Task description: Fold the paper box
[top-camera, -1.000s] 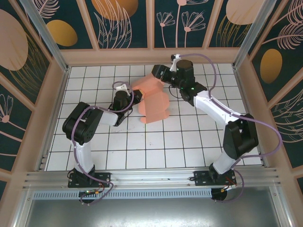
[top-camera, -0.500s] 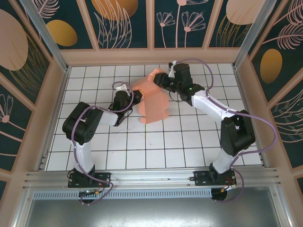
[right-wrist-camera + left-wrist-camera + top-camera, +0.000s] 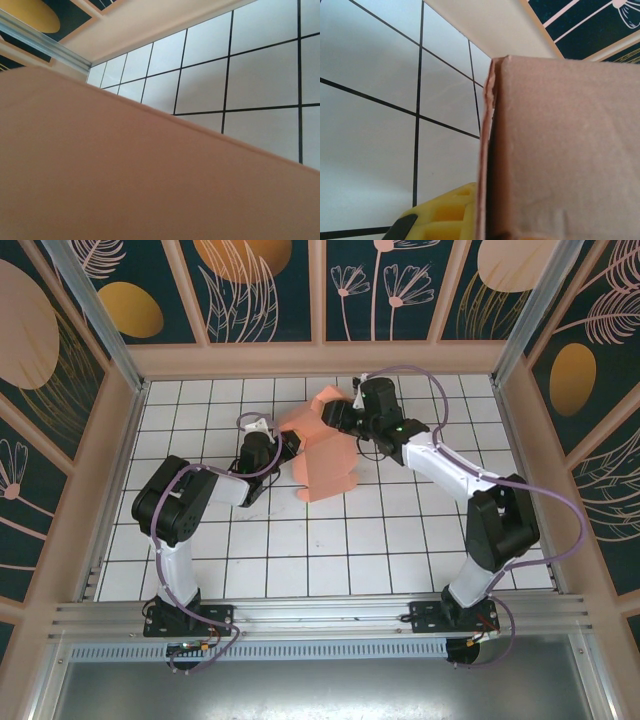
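The salmon-pink paper box (image 3: 325, 460) lies partly folded on the white tiles at the middle back, with a flap (image 3: 326, 400) raised at its far end. My left gripper (image 3: 287, 446) is at its left edge. In the left wrist view a card panel (image 3: 560, 150) stands on edge against one yellow finger (image 3: 442, 217), and the other finger is hidden behind it; the gripper looks shut on the card. My right gripper (image 3: 337, 416) reaches in from the right at the raised flap. Card (image 3: 125, 170) covers the right wrist view and hides those fingers.
The tiled floor (image 3: 300, 550) is walled by a pale wooden rim (image 3: 320, 360) at the back and both sides. The left arm's links (image 3: 180, 500) are raised above the floor left of the box. The right arm (image 3: 450, 470) stretches across the right side.
The right gripper came down at the box's far end, and the far flap now stands up against it. The left gripper has stayed in place.
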{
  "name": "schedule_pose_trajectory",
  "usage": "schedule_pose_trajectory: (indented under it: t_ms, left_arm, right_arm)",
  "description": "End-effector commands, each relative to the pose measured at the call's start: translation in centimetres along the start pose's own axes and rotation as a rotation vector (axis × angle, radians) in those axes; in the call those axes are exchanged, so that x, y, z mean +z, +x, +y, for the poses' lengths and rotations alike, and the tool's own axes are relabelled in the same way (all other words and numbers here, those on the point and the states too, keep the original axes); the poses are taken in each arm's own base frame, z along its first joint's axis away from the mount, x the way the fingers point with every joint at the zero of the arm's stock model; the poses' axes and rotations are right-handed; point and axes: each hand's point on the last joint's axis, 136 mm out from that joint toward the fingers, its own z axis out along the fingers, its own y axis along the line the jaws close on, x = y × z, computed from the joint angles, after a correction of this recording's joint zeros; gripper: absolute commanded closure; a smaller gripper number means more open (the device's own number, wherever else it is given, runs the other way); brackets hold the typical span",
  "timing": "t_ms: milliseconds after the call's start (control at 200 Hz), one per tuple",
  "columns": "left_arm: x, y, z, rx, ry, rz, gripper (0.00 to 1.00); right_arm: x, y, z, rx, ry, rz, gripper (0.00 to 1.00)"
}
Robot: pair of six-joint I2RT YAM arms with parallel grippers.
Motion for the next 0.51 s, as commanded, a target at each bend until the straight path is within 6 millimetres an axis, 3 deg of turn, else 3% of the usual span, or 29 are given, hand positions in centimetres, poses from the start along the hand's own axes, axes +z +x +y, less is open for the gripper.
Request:
schedule_pose_trajectory:
  t_ms: [0, 265, 500]
  left_arm:
    - [0.3, -0.3, 0.1, 0.003, -0.013, -0.017, 1.00]
    - [0.6, 0.0, 1.3, 0.008, -0.063, -0.012, 1.00]
    - [0.6, 0.0, 1.4, 0.017, -0.066, -0.011, 1.00]
  right_arm:
    - [-2.6, -1.8, 3.8, -0.082, -0.053, -0.072, 0.50]
    - [-3.0, -2.0, 7.6, -0.179, -0.034, -0.109, 0.47]
    - [-2.6, -3.0, 7.1, -0.195, 0.074, -0.141, 0.47]
